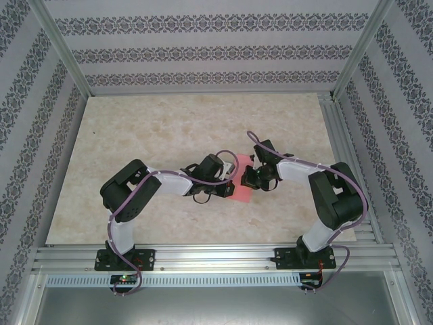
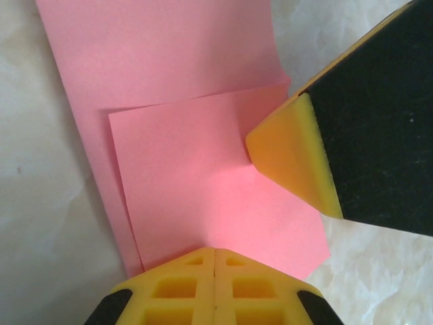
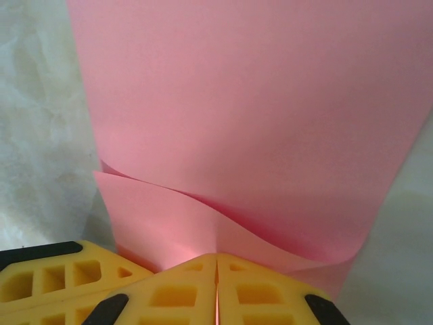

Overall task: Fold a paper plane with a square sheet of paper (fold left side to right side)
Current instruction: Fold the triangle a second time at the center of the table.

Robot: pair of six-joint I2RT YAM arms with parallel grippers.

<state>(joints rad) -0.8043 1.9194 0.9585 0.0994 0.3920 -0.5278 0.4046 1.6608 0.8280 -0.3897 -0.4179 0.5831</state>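
Observation:
The pinkish-red square sheet of paper [image 1: 241, 191] lies folded on the table between my two grippers. In the left wrist view its upper layer [image 2: 203, 183] covers a wider lower layer. My left gripper [image 2: 214, 252] is shut, its tips resting on the near edge of the upper layer. The right gripper's fingers [image 2: 291, 156] touch that layer's far right corner. In the right wrist view my right gripper [image 3: 216, 257] is shut on the paper [image 3: 257, 122], which curls up in a loose bend from its tips. In the top view the left gripper [image 1: 229, 179] and right gripper [image 1: 252, 177] face each other.
The pale marbled table [image 1: 169, 128] stretches around the paper, walled by patterned panels. An aluminium rail [image 1: 216, 256] carrying both arm bases runs along the near edge. The left gripper's fingers [image 3: 54, 277] sit at the lower left of the right wrist view.

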